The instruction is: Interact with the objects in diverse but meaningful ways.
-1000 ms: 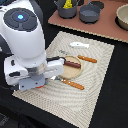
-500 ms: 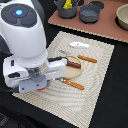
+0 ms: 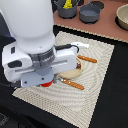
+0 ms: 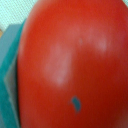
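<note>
The red tomato (image 4: pixel 75 60) fills almost the whole wrist view, very close to the camera, with a teal-grey piece (image 4: pixel 10 75) at its side. In the exterior view only a red sliver of the tomato (image 3: pixel 46 84) shows under the white arm's hand (image 3: pixel 37 67), above the striped mat (image 3: pixel 97 87). The fingers are closed on the tomato. Beside the hand lie a round wooden disc (image 3: pixel 74 73), two orange-handled utensils, a brown sausage and a white fish shape (image 3: pixel 80 45).
At the back stand a grey pot (image 3: pixel 90 13), another pot holding a yellow item (image 3: pixel 67 7) and a tan bowl (image 3: pixel 122 17) on the wooden surface. Black tabletop surrounds the mat.
The arm has risen and shifted sideways; it is now above the mat's near-left part with the tomato under it.
</note>
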